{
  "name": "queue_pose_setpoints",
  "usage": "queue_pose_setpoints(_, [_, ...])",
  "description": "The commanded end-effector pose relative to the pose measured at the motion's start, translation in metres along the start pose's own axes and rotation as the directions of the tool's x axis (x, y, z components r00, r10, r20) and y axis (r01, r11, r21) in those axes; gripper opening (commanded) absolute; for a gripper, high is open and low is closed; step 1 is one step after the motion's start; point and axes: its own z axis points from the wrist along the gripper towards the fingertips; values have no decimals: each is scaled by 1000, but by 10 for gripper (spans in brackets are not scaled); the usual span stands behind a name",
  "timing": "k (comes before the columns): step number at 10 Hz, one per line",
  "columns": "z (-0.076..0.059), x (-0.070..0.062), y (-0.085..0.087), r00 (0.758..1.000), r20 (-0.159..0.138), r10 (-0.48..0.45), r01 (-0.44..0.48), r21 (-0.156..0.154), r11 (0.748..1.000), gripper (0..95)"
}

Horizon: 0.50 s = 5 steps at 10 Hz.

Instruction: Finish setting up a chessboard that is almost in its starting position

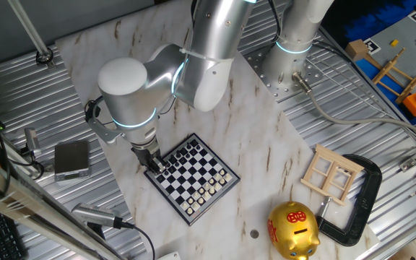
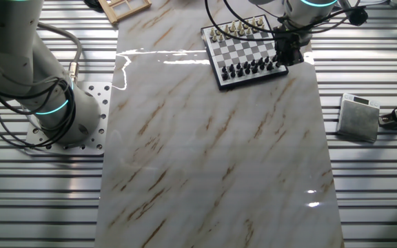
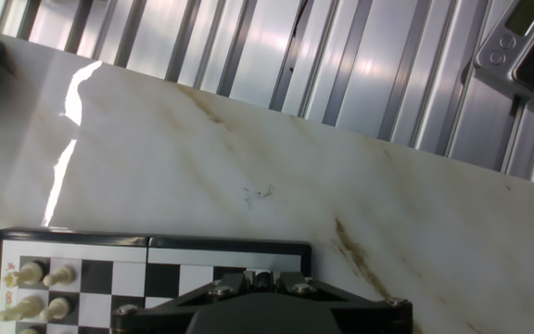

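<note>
The small black-and-white chessboard (image 1: 193,177) lies on the marble slab, with black pieces along its far-left side and white pieces along its near-right side. It also shows in the other fixed view (image 2: 247,49) and at the bottom left of the hand view (image 3: 109,269). My gripper (image 1: 154,162) is down at the board's left corner, over the end of the black rows (image 2: 286,49). In the hand view my gripper (image 3: 260,283) has its fingers close together around a small dark rounded piece. The squares under the gripper are hidden.
A gold piggy bank (image 1: 292,230), a pale wooden window frame (image 1: 331,173) and a black clamp (image 1: 363,202) lie right of the board. A grey box (image 1: 72,159) sits on the ribbed metal to the left. The arm's base (image 2: 54,110) stands beside the slab.
</note>
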Motion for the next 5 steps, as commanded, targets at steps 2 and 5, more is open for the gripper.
queue_pose_setpoints(2, [0, 0, 0, 1000, -1, -5, 5, 0, 1000, 0])
queue_pose_setpoints(5, [0, 0, 0, 1000, -2, -5, 5, 0, 1000, 190])
